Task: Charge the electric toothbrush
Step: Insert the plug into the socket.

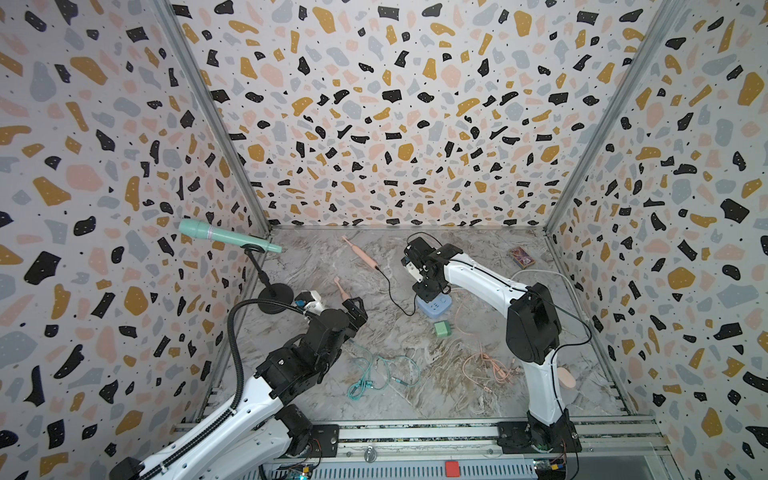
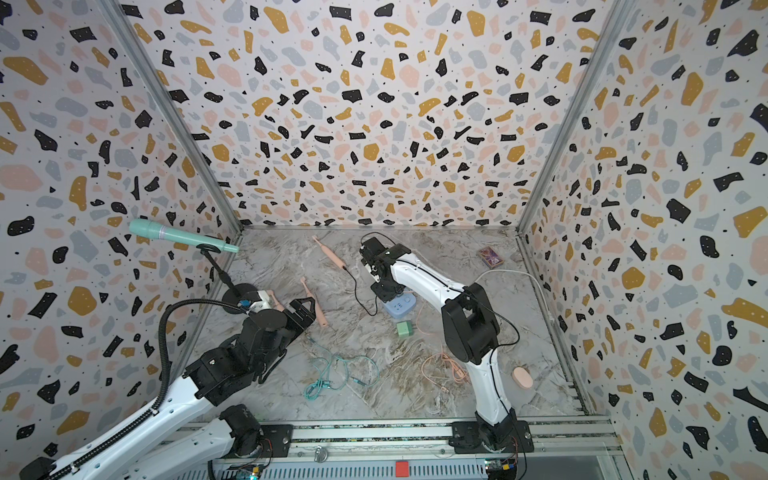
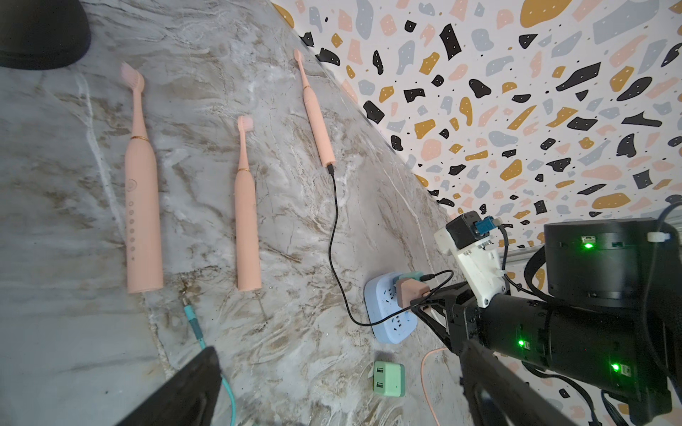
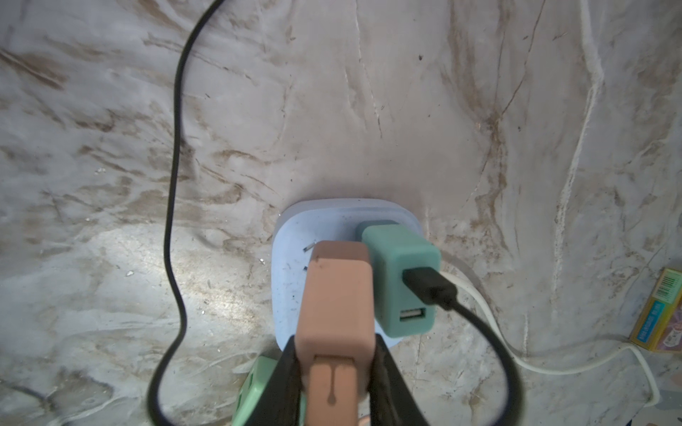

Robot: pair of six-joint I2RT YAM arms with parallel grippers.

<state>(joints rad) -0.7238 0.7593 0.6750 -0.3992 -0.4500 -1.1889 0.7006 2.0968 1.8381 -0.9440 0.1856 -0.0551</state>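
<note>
Steeply angled down, right claw pinching pink adapter

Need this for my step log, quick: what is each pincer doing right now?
Left pincer: open, holding nothing.
Right pincer: closed on the pink adapter, at the blue power strip.
</note>
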